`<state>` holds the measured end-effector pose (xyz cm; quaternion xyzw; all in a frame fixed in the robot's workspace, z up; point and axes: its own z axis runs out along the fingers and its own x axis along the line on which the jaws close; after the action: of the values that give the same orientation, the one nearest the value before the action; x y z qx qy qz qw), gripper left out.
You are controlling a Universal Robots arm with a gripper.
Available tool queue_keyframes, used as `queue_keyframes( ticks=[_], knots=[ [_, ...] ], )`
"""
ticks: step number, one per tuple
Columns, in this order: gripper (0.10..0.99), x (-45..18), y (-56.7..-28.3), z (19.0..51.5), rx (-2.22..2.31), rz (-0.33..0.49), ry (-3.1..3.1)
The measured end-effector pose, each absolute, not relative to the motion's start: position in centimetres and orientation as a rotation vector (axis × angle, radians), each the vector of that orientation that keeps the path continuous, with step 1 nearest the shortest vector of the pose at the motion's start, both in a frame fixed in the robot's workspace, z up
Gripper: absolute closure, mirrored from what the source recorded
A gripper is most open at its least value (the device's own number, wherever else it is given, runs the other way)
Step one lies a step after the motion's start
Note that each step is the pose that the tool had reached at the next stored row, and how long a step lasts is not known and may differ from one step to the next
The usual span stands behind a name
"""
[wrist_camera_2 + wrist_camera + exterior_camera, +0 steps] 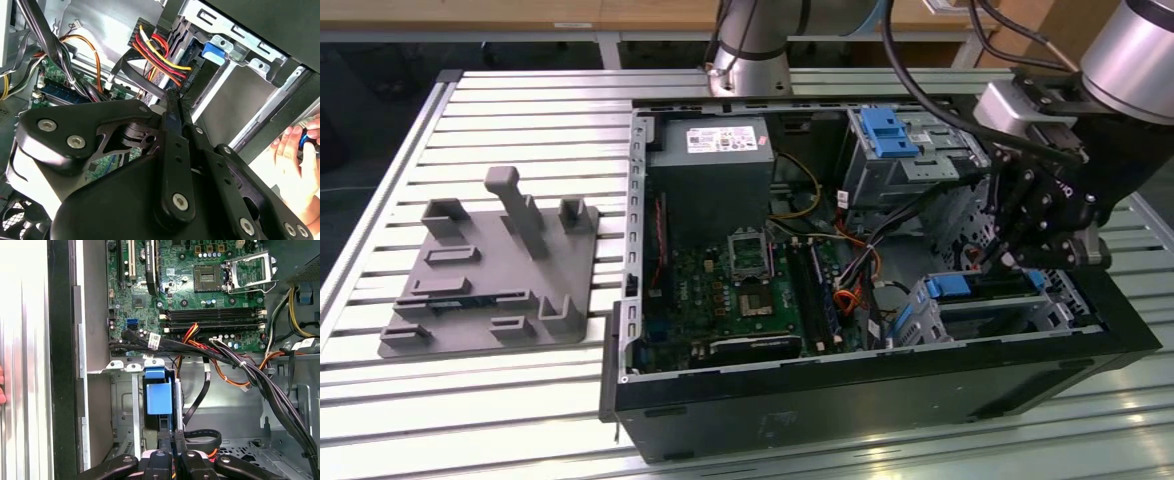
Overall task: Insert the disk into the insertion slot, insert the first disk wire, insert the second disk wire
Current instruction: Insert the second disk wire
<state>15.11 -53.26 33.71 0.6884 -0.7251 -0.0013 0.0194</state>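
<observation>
Matt black claw (pixel 170 440); perforated grey sheet-metal insertion slot (pixel 1014 315).

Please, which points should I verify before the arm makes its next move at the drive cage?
1. Disk seated in the insertion slot: ok, its blue carrier sits inside the cage.
2. Gripper lined up with the disk: ok, with the fingers together.
3. A wire held between the fingers: cannot tell.
4. Path free of cables: not ok, a black cable hangs beside the disk.
5. Person's hand away from the case: not ok, it is close to the case wall.
</observation>
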Motion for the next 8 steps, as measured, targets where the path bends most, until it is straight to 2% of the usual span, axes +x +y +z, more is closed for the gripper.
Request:
queue_keyframes(
  ticks=[8],
  knots=[
    [0.941, 15.11, -53.32, 33.50, 2.131, -0.004, -2.255]
  ],
)
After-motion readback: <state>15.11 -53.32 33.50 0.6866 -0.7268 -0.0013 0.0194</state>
